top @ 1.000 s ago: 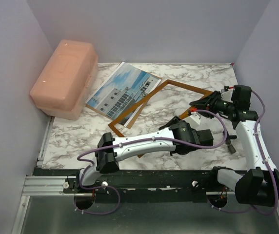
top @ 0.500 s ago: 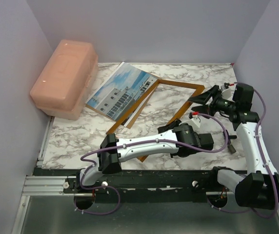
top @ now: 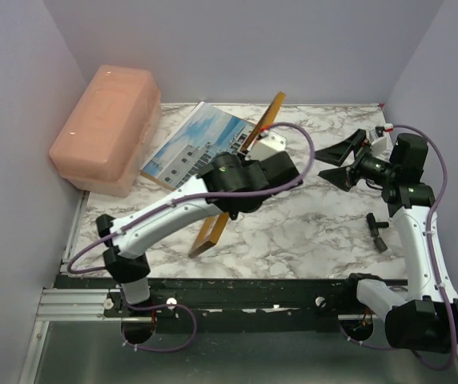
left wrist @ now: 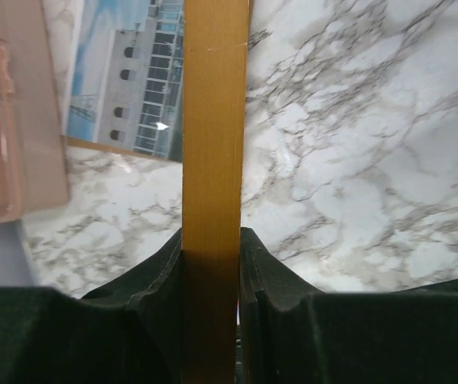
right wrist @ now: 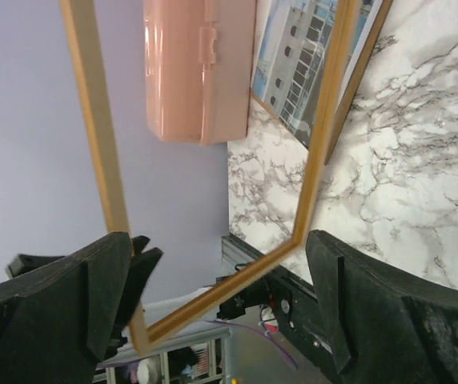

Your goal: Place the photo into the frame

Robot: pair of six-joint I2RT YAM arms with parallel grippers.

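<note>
The frame [top: 211, 230] stands on edge, tilted up off the marble table, with my left gripper [top: 249, 152] shut on one of its bars. In the left wrist view that bar [left wrist: 213, 144] runs straight up between the two black pads, and my left gripper [left wrist: 210, 264] presses it from both sides. The photo [top: 193, 148] lies flat at the back left, partly behind the left arm, and also shows past the bar in the left wrist view [left wrist: 125, 88]. My right gripper [top: 337, 164] hangs open to the right, apart from the frame [right wrist: 321, 144], nothing between its fingers [right wrist: 217, 296].
A pink plastic box [top: 105, 128] lies at the back left, next to the photo. A brown board edge [left wrist: 109, 146] shows under the photo. A small black part [top: 377, 224] lies on the table near the right arm. Grey walls enclose three sides.
The left arm has swung the frame up from lying flat onto its edge and carried it left and back. The right gripper let go of the frame's far corner and opened wide.
</note>
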